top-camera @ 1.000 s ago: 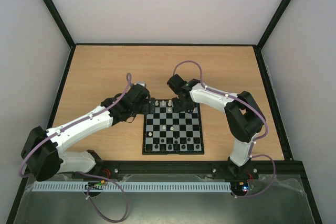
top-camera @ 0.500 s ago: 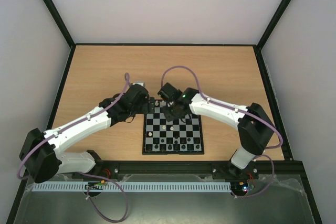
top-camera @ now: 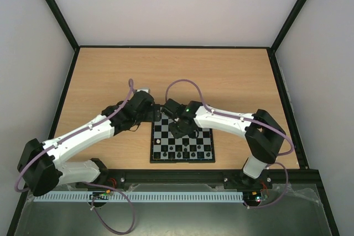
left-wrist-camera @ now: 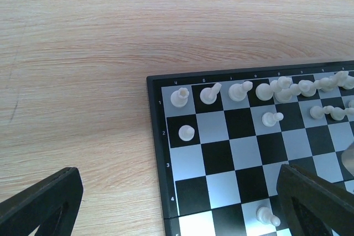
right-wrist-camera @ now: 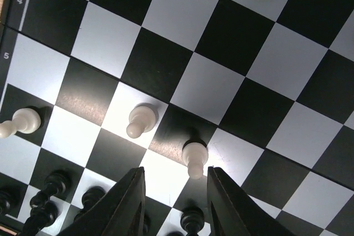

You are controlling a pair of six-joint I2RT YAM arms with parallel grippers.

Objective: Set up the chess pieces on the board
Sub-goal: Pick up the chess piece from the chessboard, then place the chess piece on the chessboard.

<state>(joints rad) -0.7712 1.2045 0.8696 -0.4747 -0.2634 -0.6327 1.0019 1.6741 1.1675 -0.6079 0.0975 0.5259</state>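
**Right gripper (right-wrist-camera: 176,176) now over the board's (top-camera: 152,142) middle, swung in from the far edge.**

Black pieces (top-camera: 182,150) line the board's near rows. Just beyond them the right gripper's jaws stand apart, unclenched, with a cream pawn (right-wrist-camera: 193,158) loose at their mouth. Border numerals (right-wrist-camera: 22,1) there read 4 and 5. The left gripper (left-wrist-camera: 180,172), spread wide and empty, hovers over the far left corner, where cream pieces (left-wrist-camera: 238,91) crowd rank 1. The board lies on the table (top-camera: 110,70).
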